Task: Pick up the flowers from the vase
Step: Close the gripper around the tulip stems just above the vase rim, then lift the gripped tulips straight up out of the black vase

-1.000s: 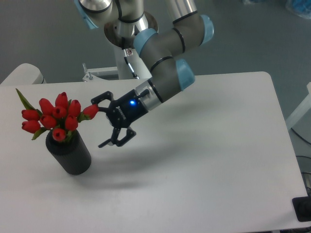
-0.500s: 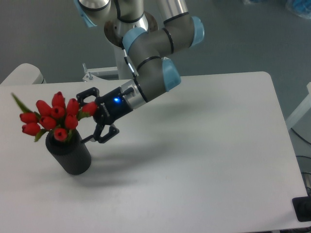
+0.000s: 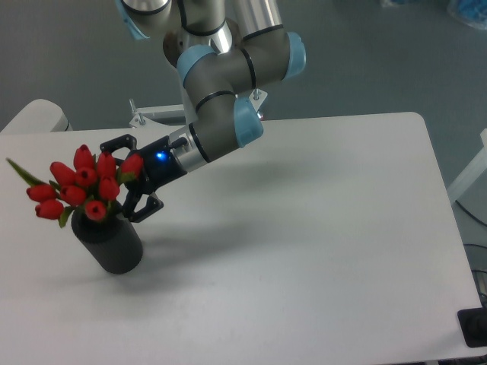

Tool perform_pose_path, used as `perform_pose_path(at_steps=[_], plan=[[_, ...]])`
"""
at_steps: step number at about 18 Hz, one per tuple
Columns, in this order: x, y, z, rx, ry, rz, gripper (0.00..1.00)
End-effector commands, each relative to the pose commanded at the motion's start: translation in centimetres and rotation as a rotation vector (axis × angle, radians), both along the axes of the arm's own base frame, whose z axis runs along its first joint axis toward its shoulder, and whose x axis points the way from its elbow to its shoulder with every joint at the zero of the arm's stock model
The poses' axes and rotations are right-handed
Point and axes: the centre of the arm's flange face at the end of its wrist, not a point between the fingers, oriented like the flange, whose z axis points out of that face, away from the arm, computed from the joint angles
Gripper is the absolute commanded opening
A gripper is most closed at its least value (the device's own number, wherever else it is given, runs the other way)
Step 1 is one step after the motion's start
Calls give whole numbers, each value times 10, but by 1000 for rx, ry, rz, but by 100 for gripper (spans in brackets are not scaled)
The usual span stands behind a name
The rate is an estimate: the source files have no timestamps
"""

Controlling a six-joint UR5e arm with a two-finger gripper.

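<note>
Open gripper at the right side of the flowers, left part of the frame.

The gripper (image 3: 122,179) stands with its two black fingers spread wide, one finger (image 3: 116,142) above and one below, at the left of the frame. The rightmost red bud lies between the fingers, at the gripper's mouth; contact cannot be judged. A blue light shines on the gripper body. The flowers (image 3: 78,185) sit in the vase (image 3: 110,242), the bunch leaning toward the left edge of the frame, with one green leaf pointing to the upper left. The vase stands upright on the white table (image 3: 319,251), at lower left. The grey arm (image 3: 221,114) with light blue joint caps runs from the gripper to the upper centre of the frame.
</note>
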Motion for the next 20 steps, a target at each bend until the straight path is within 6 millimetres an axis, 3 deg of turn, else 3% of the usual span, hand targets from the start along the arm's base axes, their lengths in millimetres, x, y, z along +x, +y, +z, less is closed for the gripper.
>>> perform_pose_path(at_steps=[3, 6, 9, 12, 20], plan=[[3, -1, -2, 10, -16, 0, 100], [10, 1, 0, 18, -15, -11, 74], [9, 1, 0, 19, -14, -10, 42], [8, 1, 5, 38, 2, -10, 22], [2, 5, 17, 91, -29, 7, 17]])
